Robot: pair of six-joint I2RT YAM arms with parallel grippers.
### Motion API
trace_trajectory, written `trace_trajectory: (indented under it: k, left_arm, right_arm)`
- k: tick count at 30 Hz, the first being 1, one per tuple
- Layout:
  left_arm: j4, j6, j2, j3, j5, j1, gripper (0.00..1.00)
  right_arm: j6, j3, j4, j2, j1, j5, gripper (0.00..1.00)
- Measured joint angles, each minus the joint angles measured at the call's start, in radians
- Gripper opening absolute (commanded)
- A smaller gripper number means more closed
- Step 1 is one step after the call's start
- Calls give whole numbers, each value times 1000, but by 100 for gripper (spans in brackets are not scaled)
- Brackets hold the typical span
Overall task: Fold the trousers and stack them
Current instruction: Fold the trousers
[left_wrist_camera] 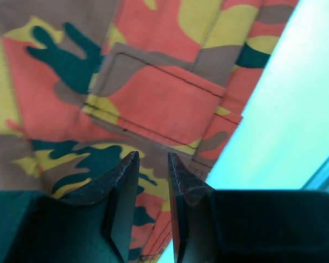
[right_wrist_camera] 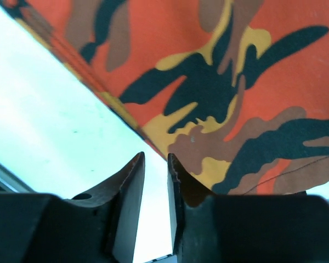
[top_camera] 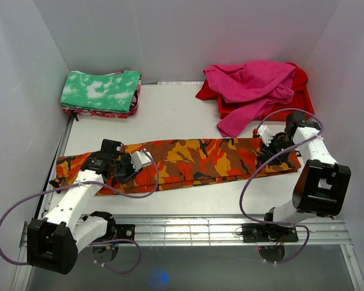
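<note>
The trousers, in orange, red, yellow and dark camouflage, lie stretched out as a long band across the table from left to right. My left gripper hangs low over their left part. In the left wrist view the gripper shows a narrow gap, and the trousers with a stitched pocket flap lie below, near their front edge. My right gripper sits at the right end. In the right wrist view the gripper has bare table in its narrow gap, at the trousers' edge.
A folded green-and-white mottled cloth tops a small stack at the back left. Crumpled magenta garments lie over a red one at the back right. White walls close in the table, and a metal rail runs along the front.
</note>
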Motion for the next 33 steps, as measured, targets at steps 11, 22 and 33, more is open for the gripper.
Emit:
trace_trajectory:
  k: [11, 22, 33]
  left_arm:
    - [-26, -63, 235, 9, 48, -66, 36]
    - [5, -100, 253, 3, 5, -103, 37]
    - [27, -109, 272, -1, -5, -109, 38]
  right_arm:
    - [143, -174, 74, -87, 271, -86, 9]
    - [370, -328, 375, -124, 564, -53, 8]
    - [535, -439, 595, -164, 684, 60, 8]
